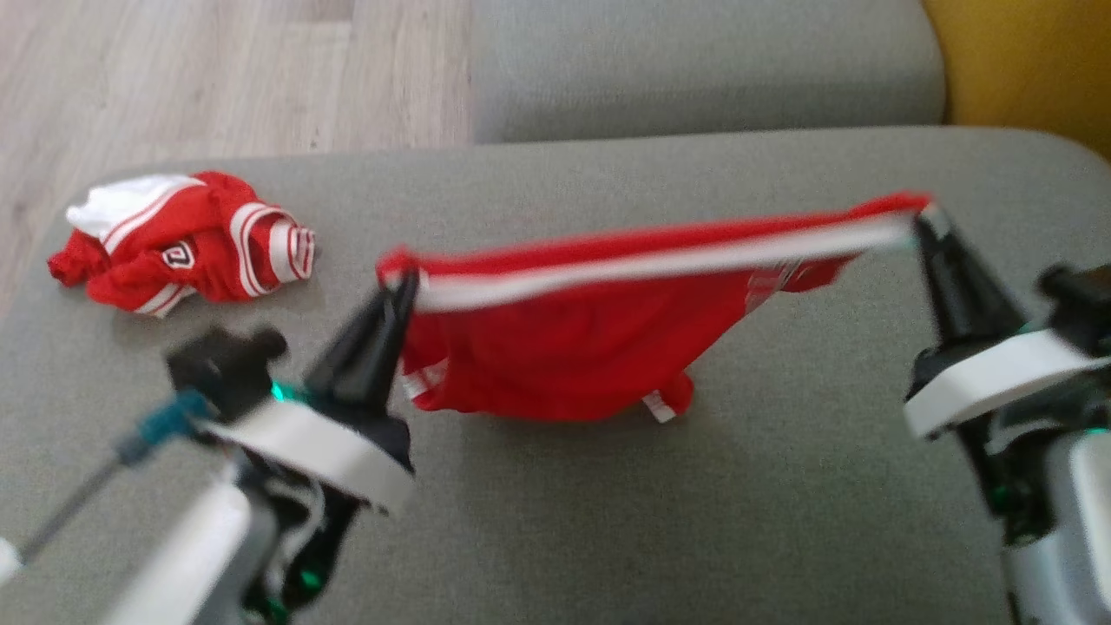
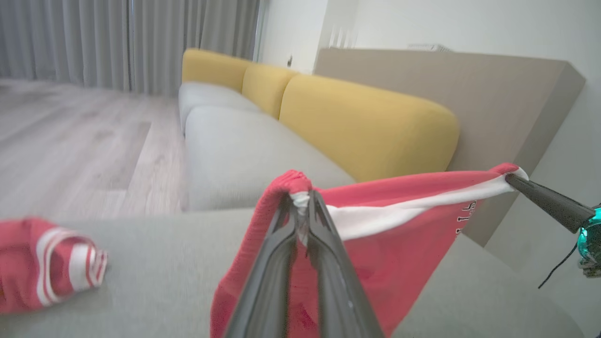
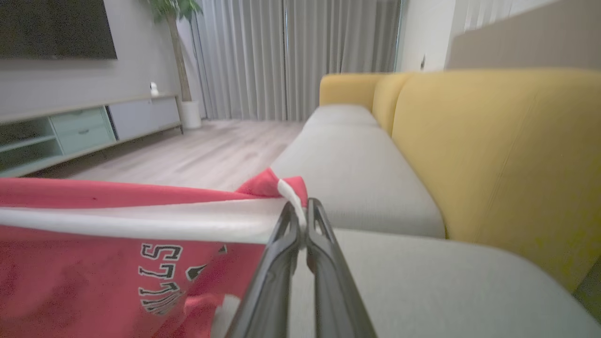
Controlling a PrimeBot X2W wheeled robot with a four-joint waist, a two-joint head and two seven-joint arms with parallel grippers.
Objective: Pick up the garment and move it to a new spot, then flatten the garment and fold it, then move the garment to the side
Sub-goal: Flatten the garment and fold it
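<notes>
A red garment (image 1: 573,347) hangs stretched between two robot grippers above a grey sofa cushion (image 1: 694,521), in the middle of the head view. The left gripper (image 1: 401,282) has its fingers pressed together, pinching the garment's top edge at its nine o'clock end. The right gripper (image 1: 927,221) is likewise clamped on the same edge at its two o'clock end, slightly higher.

The cloth looks light, thin and very soft. The top edge pulls nearly straight while everything below sags in a loose belly toward six o'clock. Whether the lowest fold touches the cushion cannot be told. It likely slides easily, so a grip on the thicker banded edge, at the corners as now, seems the safest hold. Nothing about it looks fragile.

The garment is bright red with a broad white band along the held edge, short white stripes at its lower hems, and black-and-white lettering near the right gripper's end, too blurred to read.

A second red-and-white garment (image 1: 187,243) lies crumpled on the cushion at ten o'clock, well apart.
</notes>
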